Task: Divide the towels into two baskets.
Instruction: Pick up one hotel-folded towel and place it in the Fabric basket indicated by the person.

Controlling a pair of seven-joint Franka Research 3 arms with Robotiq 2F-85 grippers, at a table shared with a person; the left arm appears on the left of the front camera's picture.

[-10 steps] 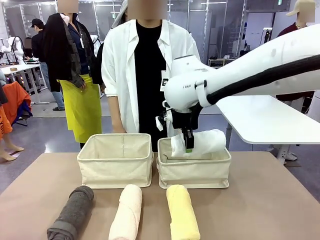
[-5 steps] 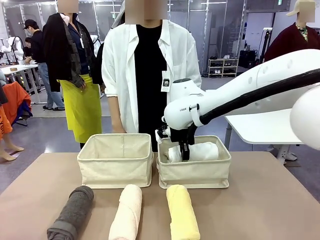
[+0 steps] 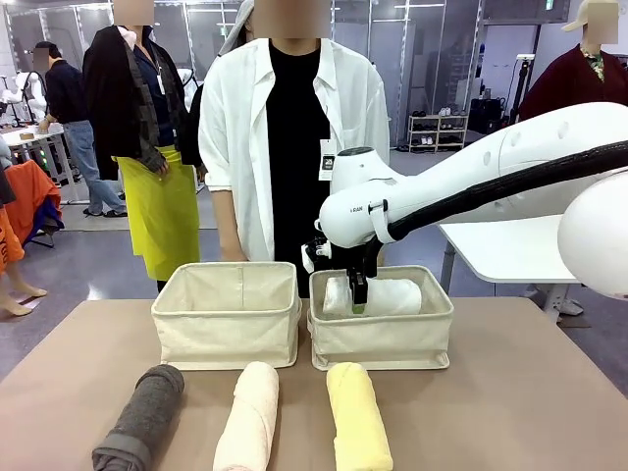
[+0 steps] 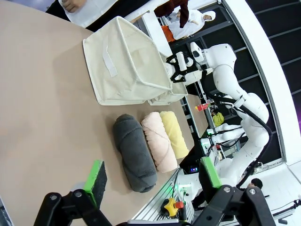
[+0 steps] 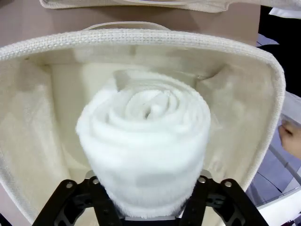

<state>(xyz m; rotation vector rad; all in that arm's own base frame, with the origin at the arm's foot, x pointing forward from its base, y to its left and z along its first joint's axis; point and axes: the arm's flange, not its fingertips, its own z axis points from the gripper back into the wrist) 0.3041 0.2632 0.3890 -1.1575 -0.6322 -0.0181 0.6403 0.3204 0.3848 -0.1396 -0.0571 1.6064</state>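
Along the bottom of the front frame, the dark grey towel (image 3: pixel 142 417), pale pink towel (image 3: pixel 248 417) and yellow towel (image 3: pixel 358 417) lie side by side on the surface (image 3: pixel 510 412), untouched. The left claw (image 4: pixel 153 175) has its pads apart and empty. Behind the rolls stand two baskets. The centre-left basket (image 3: pixel 226 329) looks empty, and the centre-right basket (image 3: pixel 383 343) holds the white towel (image 3: pixel 397 296). The right claw (image 3: pixel 358 294) straddles that roll, but I cannot tell whether it is gripping or loose. It would be best to spread the claw fully, then lift straight up so the terry neither snags nor drags out.
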